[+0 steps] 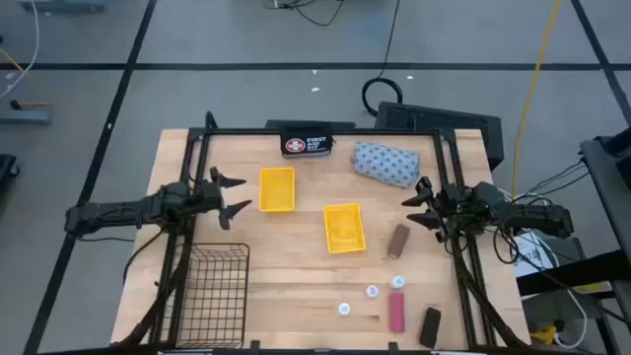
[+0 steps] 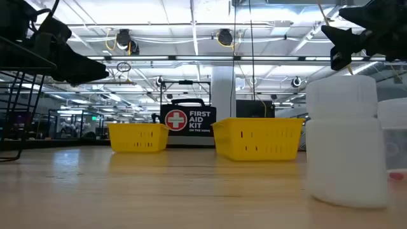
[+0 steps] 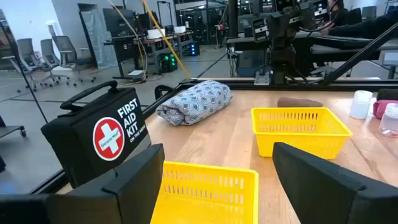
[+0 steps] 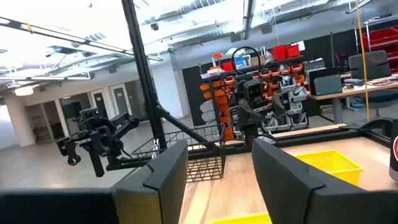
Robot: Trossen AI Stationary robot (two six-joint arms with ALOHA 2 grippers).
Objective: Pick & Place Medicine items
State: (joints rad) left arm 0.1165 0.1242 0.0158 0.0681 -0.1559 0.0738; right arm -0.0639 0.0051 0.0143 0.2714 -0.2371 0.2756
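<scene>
Wooden table point(image 1: 296, 276) with two yellow trays point(image 1: 277, 189) between spread left tool point(image 1: 235, 195) and spread, empty right tool point(image 1: 421, 206).

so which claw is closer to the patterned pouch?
Right. The right claw hangs just beside the pouch; the left claw is across the table, past a yellow tray.

— Where did the overhead camera sit?

— Straight above the table point(image 1: 296, 266), looking down from well off, the whole top in frame, the First Aid case point(image 1: 305, 145) at the far edge.

— And the low one?

— At tabletop height, level, facing that case point(image 2: 188, 120) across the wood, with a white container point(image 2: 346, 140) very close to the lens.

— The wrist cameras?

— The left one looked past the case point(image 3: 99, 140), close by. The right one faced across the table toward the wire basket point(image 4: 199, 152). All four views shared the case.
</scene>
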